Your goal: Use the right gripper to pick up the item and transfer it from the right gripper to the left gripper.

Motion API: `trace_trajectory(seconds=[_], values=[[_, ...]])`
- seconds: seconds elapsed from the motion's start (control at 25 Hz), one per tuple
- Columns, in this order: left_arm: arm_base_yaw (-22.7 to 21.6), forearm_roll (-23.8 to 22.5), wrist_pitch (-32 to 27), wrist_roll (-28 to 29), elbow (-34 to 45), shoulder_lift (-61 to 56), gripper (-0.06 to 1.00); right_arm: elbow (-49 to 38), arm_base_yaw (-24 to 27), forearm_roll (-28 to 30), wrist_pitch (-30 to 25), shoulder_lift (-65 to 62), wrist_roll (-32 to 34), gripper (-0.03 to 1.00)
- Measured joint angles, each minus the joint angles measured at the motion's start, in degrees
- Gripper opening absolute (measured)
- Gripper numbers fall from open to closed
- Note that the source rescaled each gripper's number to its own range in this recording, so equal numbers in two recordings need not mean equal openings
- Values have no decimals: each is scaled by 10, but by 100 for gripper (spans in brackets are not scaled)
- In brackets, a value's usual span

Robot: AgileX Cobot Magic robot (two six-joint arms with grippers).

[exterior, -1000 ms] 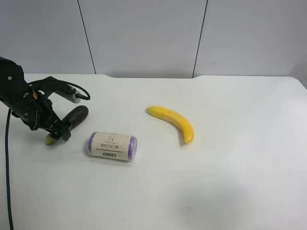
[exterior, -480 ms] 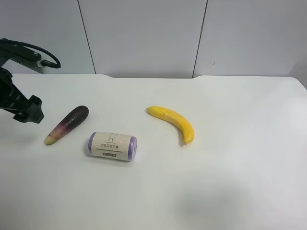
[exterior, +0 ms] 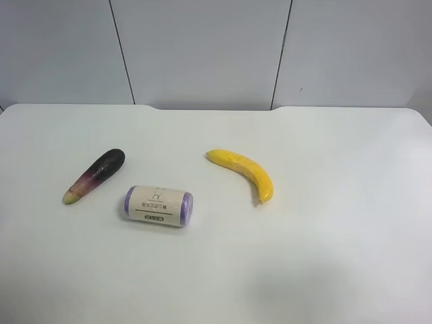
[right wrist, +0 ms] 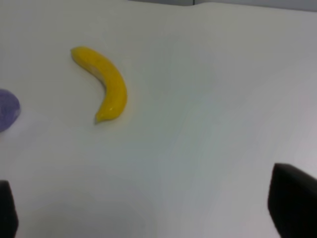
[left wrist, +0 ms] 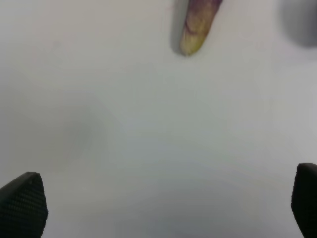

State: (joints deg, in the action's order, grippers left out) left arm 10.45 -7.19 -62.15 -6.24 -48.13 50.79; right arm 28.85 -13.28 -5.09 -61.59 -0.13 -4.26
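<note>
Purple eggplant (exterior: 94,175) is lying freed on the white table (exterior: 337,256) — we are seeing the left gripper (left wrist: 158,198), jaws spread and empty, gone from overhead, the right gripper (right wrist: 148,208) likewise wide open — handover looking finished.

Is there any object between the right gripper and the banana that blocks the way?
Nothing visible does. In the right wrist view, only bare white table lies between the open right gripper and the banana. The purple-ended roll sits off to one side of the banana.
</note>
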Motion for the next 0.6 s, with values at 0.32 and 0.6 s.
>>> trace_trajectory(seconds=[0.32, 0.6], values=[[0, 34, -71, 5, 0, -150, 100, 0, 0, 0, 0, 0, 0, 100], [0, 69, -74, 22, 0, -280, 100, 0, 0, 0, 0, 0, 0, 100]])
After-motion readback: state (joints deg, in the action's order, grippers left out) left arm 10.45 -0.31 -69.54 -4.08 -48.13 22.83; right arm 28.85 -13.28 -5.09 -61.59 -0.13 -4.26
